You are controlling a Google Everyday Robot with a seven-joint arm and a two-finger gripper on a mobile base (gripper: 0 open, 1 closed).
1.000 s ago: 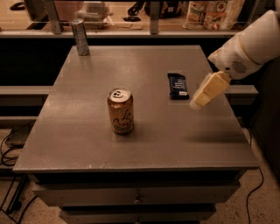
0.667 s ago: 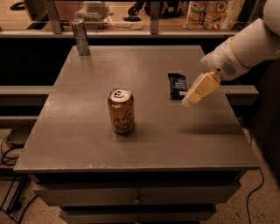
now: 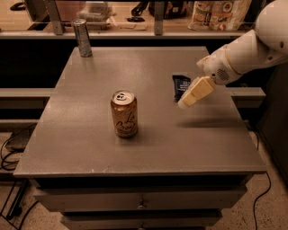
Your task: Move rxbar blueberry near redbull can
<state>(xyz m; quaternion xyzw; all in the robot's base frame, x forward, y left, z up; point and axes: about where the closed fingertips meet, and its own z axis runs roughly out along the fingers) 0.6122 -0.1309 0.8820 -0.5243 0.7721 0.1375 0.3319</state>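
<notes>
The rxbar blueberry is a dark navy bar lying flat on the right side of the grey table. My gripper hangs above the table right over the bar's near end and hides part of it. The redbull can is a slim silver-grey can standing upright at the table's far left corner, well away from the bar and the gripper.
A shorter gold can with cursive script stands upright in the middle of the table. A rail and shelf with packaged goods run behind the far edge. Drawers sit under the tabletop. Cables lie on the floor at left.
My gripper has moved left and slightly toward the bar, from beside its right edge to over its near end. The bar and both cans have not moved.
</notes>
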